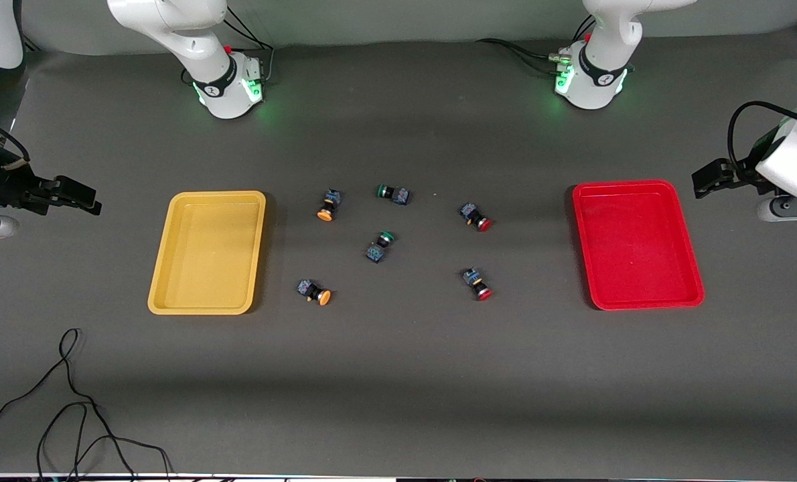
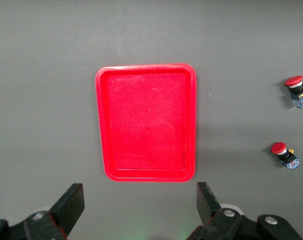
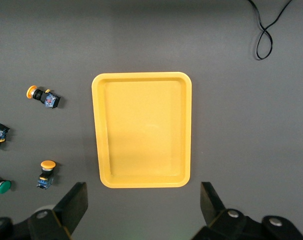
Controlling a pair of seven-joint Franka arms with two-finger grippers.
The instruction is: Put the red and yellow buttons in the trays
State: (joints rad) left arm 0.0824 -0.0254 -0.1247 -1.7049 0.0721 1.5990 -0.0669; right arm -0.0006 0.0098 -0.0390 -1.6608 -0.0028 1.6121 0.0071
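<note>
The empty yellow tray (image 1: 207,251) (image 3: 141,130) lies toward the right arm's end of the table, and the empty red tray (image 1: 636,244) (image 2: 146,122) toward the left arm's end. Between them lie two yellow buttons (image 1: 328,204) (image 1: 315,292) (image 3: 41,96) (image 3: 46,172) and two red buttons (image 1: 475,217) (image 1: 477,284) (image 2: 296,90) (image 2: 285,155). My right gripper (image 1: 80,197) (image 3: 144,205) hangs open and holds nothing, past the yellow tray's outer side. My left gripper (image 1: 703,181) (image 2: 140,205) hangs open and holds nothing, past the red tray's outer side.
Two green-capped buttons (image 1: 392,193) (image 1: 380,246) lie among the red and yellow ones at the table's middle. A loose black cable (image 1: 70,402) (image 3: 266,30) curls on the table near the front camera, at the right arm's end.
</note>
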